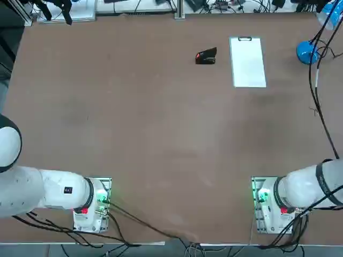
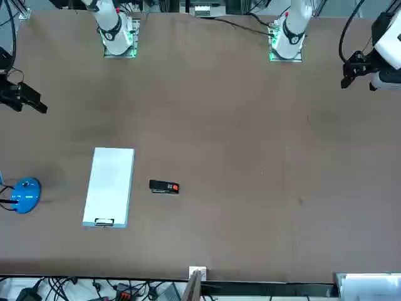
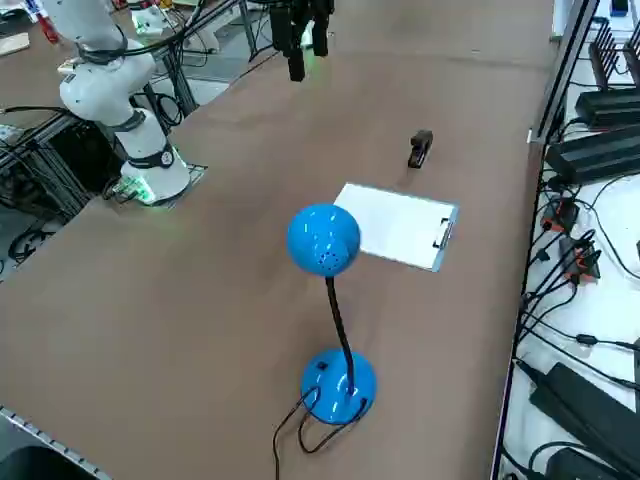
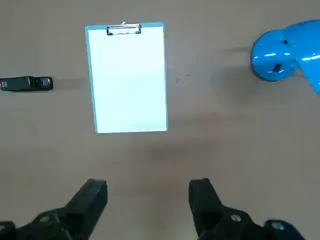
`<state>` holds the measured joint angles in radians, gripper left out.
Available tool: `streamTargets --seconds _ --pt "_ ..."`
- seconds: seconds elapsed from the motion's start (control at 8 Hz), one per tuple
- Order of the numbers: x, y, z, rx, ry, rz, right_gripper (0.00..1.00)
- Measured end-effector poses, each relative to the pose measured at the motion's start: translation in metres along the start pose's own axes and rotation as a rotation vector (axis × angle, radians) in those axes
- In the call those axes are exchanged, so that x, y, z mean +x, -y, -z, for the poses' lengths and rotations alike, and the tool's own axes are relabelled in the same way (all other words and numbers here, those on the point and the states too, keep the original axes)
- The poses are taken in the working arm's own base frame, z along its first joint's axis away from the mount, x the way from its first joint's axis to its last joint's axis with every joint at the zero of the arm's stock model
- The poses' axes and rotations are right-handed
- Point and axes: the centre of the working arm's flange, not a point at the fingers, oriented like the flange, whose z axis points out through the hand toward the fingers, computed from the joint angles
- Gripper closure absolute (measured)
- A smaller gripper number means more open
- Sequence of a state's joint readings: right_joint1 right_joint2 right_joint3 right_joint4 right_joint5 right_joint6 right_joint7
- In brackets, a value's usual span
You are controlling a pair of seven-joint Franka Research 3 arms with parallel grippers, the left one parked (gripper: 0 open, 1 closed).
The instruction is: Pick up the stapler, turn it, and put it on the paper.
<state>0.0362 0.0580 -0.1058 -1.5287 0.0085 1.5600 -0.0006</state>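
Note:
The small black stapler [image 1: 206, 56] with a red mark lies flat on the brown table, a short gap from the long side of the paper [image 1: 247, 61]. It also shows in the front view as the stapler [image 2: 164, 187] beside the paper [image 2: 109, 185]. The paper is a white sheet with a silver clip on its far short edge. My right gripper [image 4: 147, 200] hangs high above the table on the robot's side of the paper [image 4: 127, 80], open, with nothing between its fingers. The stapler [image 4: 26, 83] lies off to one side of it. From the side, the gripper [image 3: 297, 70] is far above the stapler [image 3: 420, 149].
A blue desk lamp [image 3: 325, 240] on a round base [image 3: 338, 385] stands to the right of the paper, its cable trailing off the table. Its base [image 1: 307, 52] is near the far right corner. Cables and power strips [image 3: 590, 110] line the far edge.

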Motion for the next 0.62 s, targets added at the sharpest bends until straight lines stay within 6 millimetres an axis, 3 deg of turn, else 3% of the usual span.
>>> streamTargets --seconds 0.38,0.62 --pt "0.001 0.004 -0.001 0.001 0.0 -0.031 0.0" --pt "0.017 0.027 -0.019 -0.001 -0.013 -0.129 0.0"
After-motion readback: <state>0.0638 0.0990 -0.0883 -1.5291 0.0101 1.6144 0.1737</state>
